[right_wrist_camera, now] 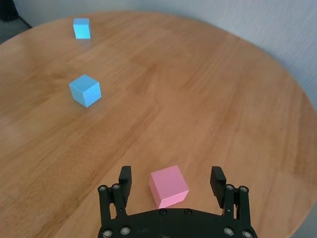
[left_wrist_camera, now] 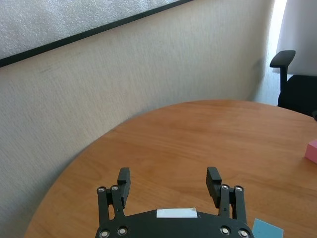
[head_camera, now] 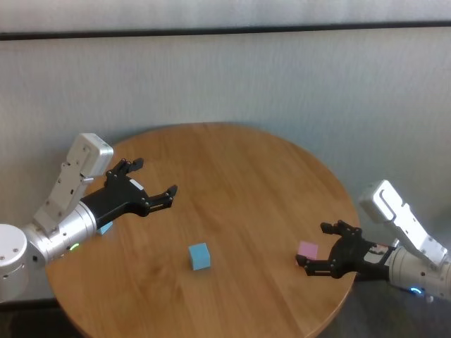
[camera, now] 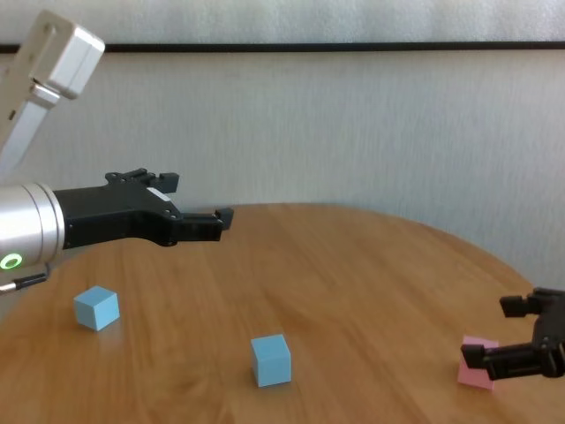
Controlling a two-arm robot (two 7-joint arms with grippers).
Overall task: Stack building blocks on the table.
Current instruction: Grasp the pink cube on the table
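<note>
The pink block [head_camera: 308, 249] lies on the round wooden table [head_camera: 239, 183] near its right edge. My right gripper [head_camera: 313, 243] is open and low at the table top, with one finger on each side of the pink block [right_wrist_camera: 169, 186]; I cannot tell if they touch it. One light blue block [head_camera: 199, 256] sits near the table's front middle. The other light blue block [head_camera: 106, 227] sits at the left, partly hidden under my left arm. My left gripper [head_camera: 153, 177] is open and empty, hovering above the table's left part.
A pale wall stands close behind the table. A black office chair [left_wrist_camera: 297, 84] is beyond the table's far side in the left wrist view. The table's edge runs just behind my right gripper [camera: 490, 329].
</note>
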